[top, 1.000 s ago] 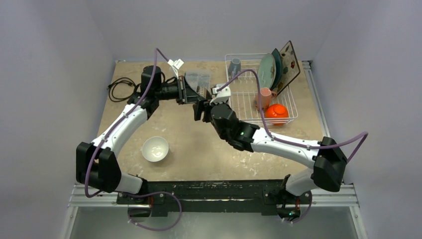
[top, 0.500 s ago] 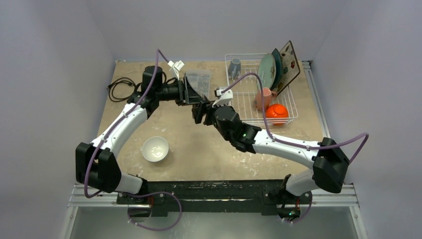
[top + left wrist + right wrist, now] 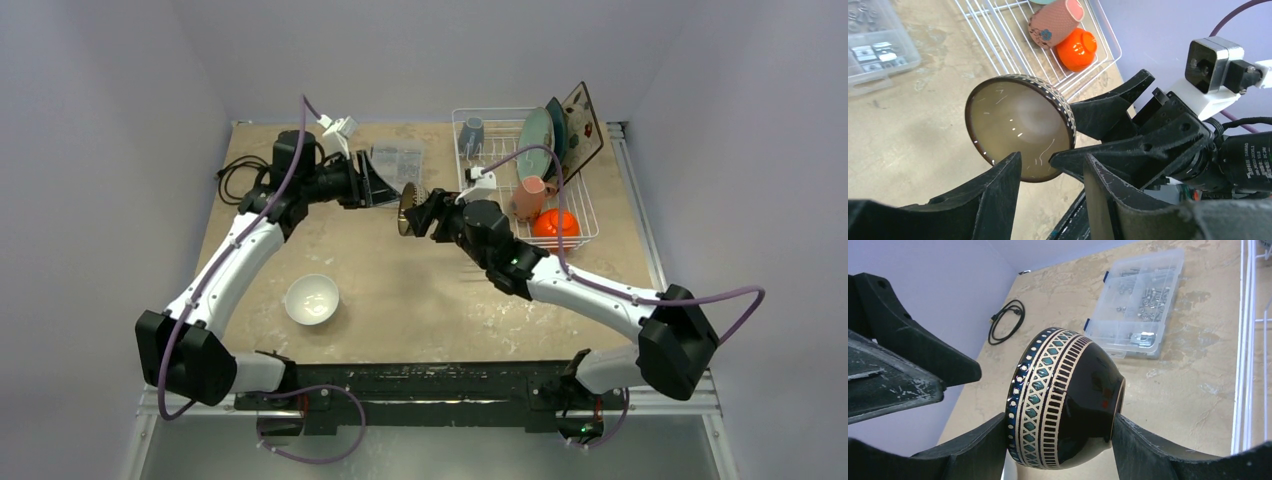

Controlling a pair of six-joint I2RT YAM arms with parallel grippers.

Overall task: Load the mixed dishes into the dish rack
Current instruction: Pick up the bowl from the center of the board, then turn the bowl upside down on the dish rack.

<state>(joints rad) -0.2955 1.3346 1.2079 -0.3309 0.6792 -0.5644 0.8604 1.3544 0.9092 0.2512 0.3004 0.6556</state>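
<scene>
My right gripper (image 3: 418,212) is shut on the brown bowl (image 3: 407,208), held on its side in the air left of the dish rack (image 3: 490,200). One finger presses its rim and the other its foot. The bowl (image 3: 1068,400) is dark with a cream and teal band, and tan inside (image 3: 1020,127). My left gripper (image 3: 385,188) stands open just left of it, its fingertips (image 3: 1010,165) near the rim and holding nothing. In the rack are an orange bowl (image 3: 555,224), pink mug (image 3: 534,195), grey-blue mug (image 3: 472,131) and upright plates (image 3: 550,138). A white bowl (image 3: 311,299) sits front left.
A clear plastic compartment box (image 3: 397,162) lies at the back, behind the grippers. A coiled black cable (image 3: 240,178) lies at the back left. Grey walls close in the table on three sides.
My left gripper has opened, let go of the brown bowl and drawn back to the left. The right gripper keeps the bowl and has shifted a little right, towards the rack.
</scene>
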